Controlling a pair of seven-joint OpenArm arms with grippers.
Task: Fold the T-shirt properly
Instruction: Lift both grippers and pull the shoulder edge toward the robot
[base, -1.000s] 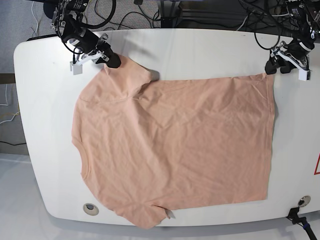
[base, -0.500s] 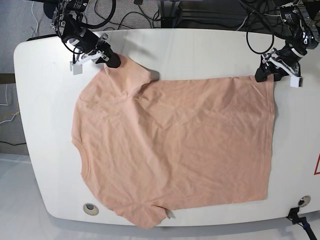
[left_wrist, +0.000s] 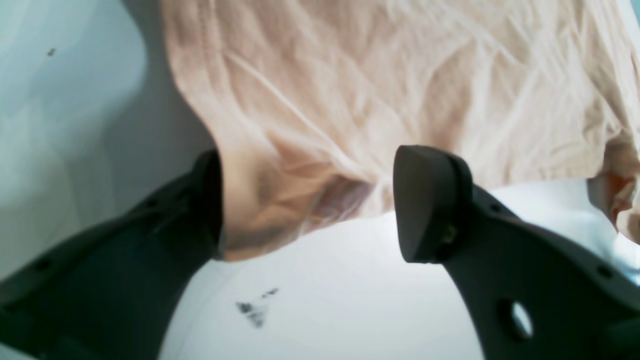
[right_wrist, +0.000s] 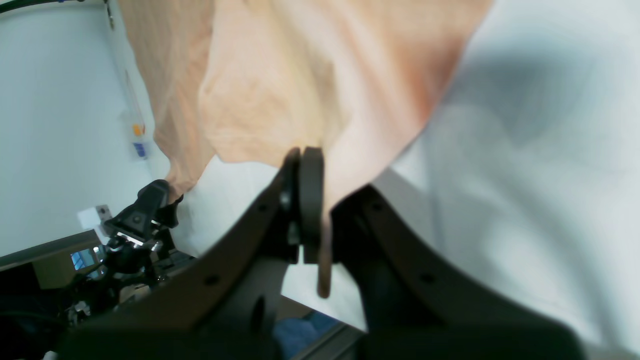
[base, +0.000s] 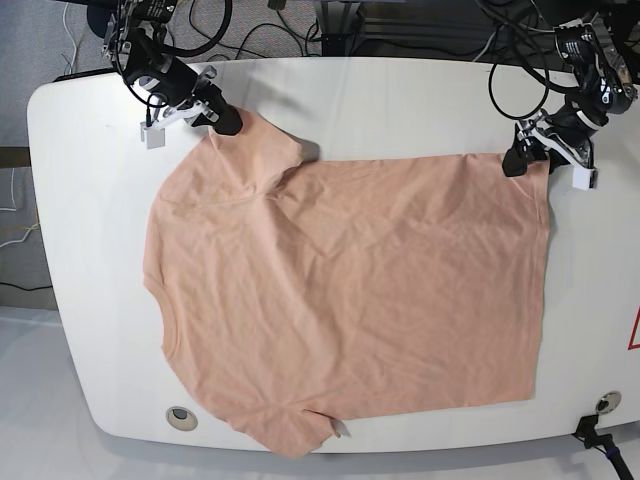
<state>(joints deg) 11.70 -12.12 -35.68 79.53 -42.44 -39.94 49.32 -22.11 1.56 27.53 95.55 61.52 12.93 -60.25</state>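
The glossy white desk (base: 400, 95) with rounded corners fills most of the base view, with a tangle of black cables (base: 240, 25) behind its far edge and pale grey floor on the near side. A small round metal-ringed hole (base: 181, 417) sits near the desk's front corner, and a dark smudge (left_wrist: 256, 311) marks the white surface under the left arm.

The plain peach-pink short-sleeved cotton T-shirt (base: 350, 300) lies spread flat across the middle of the desk, neckline toward the base view's left, hem toward its right. It is lightly creased all over, with deeper wrinkles by the far sleeve, which is bunched where it is held. The near sleeve reaches the desk's front edge.

The right arm's black tool (right_wrist: 307, 200) is at the far sleeve; its two fingers are pressed together, pinching a fold of peach cloth that hangs out below them. The left arm's black tool (left_wrist: 310, 200) is at the far hem corner, its fingers spread wide. That corner lies between them, puckered and touching the left-hand finger in the wrist view, well clear of the other.
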